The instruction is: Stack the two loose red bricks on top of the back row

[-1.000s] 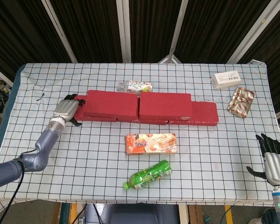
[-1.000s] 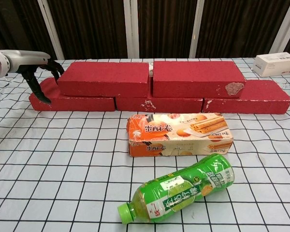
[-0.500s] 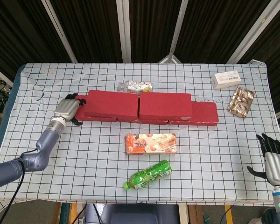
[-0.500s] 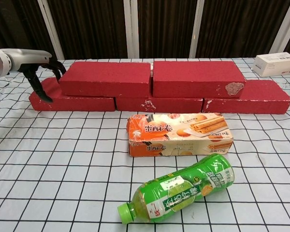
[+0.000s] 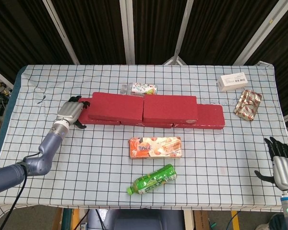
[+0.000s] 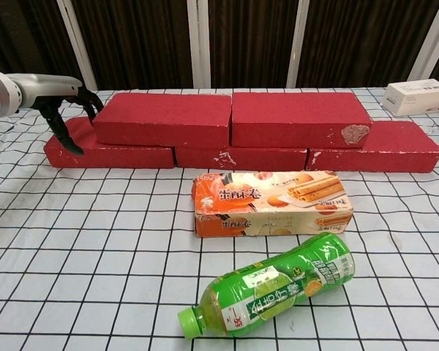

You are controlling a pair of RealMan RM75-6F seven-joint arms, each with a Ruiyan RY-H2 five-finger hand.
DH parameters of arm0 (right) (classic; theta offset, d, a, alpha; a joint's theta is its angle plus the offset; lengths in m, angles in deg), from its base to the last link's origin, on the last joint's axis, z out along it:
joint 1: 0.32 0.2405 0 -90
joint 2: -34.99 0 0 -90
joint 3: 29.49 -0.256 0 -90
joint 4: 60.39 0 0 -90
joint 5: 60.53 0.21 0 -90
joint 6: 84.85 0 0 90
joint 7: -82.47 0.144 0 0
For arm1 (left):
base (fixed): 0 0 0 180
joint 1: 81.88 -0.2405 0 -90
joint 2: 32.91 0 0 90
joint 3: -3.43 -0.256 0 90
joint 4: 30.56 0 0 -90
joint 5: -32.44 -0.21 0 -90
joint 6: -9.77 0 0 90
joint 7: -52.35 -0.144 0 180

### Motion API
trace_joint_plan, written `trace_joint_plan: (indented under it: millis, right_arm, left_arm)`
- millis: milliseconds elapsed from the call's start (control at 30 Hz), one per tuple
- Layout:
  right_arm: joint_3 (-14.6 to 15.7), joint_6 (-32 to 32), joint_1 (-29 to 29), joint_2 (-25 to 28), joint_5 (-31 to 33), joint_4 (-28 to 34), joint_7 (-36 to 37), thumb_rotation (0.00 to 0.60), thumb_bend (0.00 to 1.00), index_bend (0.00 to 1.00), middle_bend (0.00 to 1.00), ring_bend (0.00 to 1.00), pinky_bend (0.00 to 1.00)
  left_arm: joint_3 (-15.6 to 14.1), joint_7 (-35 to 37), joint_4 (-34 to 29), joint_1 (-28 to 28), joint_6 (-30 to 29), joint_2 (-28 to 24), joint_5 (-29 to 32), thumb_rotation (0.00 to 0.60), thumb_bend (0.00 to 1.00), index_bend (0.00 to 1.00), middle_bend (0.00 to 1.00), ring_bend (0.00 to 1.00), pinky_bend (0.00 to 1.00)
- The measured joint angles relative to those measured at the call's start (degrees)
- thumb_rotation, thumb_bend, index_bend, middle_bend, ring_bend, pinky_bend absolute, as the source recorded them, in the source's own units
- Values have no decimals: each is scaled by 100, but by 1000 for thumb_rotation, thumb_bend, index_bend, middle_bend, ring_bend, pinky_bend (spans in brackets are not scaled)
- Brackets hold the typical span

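Both red bricks [image 5: 143, 108] already lie atop the back row [image 5: 209, 118]; the left hand [image 5: 70, 113], fingers curled, presses the left one's end, seemingly aligning; next, release; the right hand [image 5: 280, 164] idles spread and empty.

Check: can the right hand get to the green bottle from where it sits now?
Probably yes. The right hand sits open at the table's right front edge, holding nothing, and the checked cloth between it and the green bottle is bare. The biscuit box lies behind the bottle, off that path.
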Motion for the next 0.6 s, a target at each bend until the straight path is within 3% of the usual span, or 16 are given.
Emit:
trace_joint_plan:
  millis: [600]
  right_arm:
    - [-5, -4, -4, 14, 26, 6, 0, 600, 216, 0, 0, 0, 0]
  left_arm:
    - [25, -114, -113, 58, -36, -12, 107, 600, 0, 242, 284, 12, 54]
